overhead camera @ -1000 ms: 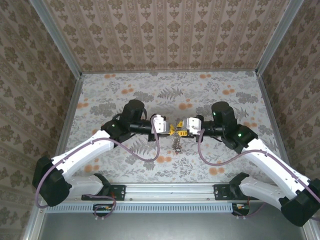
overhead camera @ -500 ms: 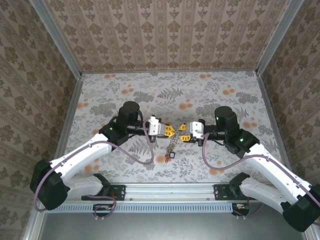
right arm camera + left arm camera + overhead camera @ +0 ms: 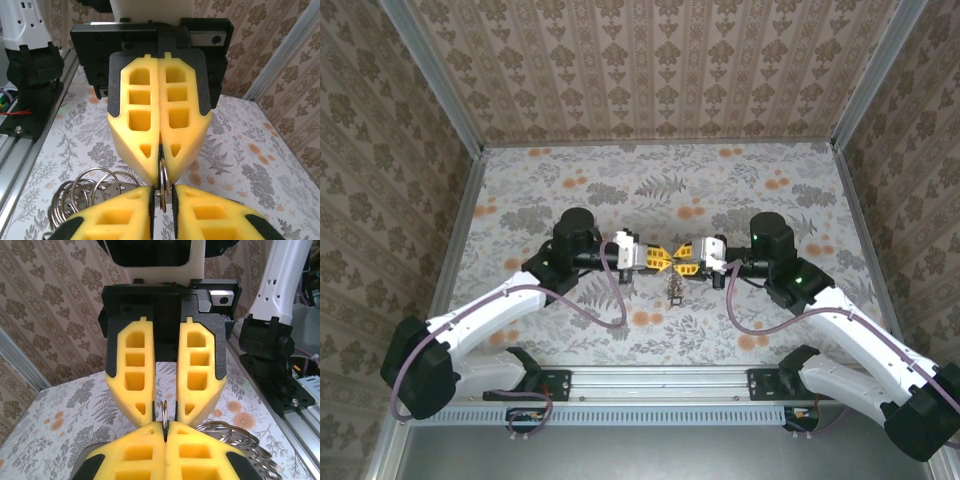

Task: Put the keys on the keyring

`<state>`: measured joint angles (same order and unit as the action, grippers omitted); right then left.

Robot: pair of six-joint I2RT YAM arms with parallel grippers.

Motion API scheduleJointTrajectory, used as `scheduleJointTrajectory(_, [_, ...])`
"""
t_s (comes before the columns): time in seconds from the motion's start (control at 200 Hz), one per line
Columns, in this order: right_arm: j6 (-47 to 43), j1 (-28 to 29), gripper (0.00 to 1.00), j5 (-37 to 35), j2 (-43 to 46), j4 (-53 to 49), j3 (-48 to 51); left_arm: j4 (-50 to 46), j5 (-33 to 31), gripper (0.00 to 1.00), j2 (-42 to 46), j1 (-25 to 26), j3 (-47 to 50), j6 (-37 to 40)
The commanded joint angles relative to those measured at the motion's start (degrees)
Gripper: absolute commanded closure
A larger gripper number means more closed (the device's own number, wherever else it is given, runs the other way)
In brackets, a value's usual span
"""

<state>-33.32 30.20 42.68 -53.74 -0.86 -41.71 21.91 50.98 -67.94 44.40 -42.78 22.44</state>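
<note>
Left jaws are clamped tight on the keyring (image 3: pixel 164 409). Right jaws meet them tip to tip, cracked open, keyring in the gap.

Bright, even, diffuse light; shadows on worktop (image 3: pixel 540 180) faint. Top view crisp. Wrist cams: nearest fingers (image 3: pixel 200 460) slightly soft, bkgd sharp.

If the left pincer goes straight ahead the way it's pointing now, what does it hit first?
The right pincer: it faces the left pincer tip to tip, nearly touching, with the thin metal ring that the left one grips poking between its fingers.
</note>
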Motion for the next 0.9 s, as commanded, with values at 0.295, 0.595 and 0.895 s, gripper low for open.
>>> scheduleJointTrajectory(0.295, [-5.3, 0.3, 1.0, -4.0, 1.6, -5.8, -1.8, -15.1, -1.4, 0.77, 1.6, 0.9, -5.3, 8.4])
scheduleJointTrajectory(0.595, [-10.7, 1.8, 1.0, -9.1, -1.6, -17.2, -8.6, -32.5, -5.2, 0.73, -2.1, 2.3, -12.9, 14.9])
scheduleJointTrajectory(0.895, [-11.4, 2.8, 1.0, -9.2, -2.5, -18.8, -9.7, -32.7, -11.3, 0.72, -4.2, 4.0, -14.9, 15.1])
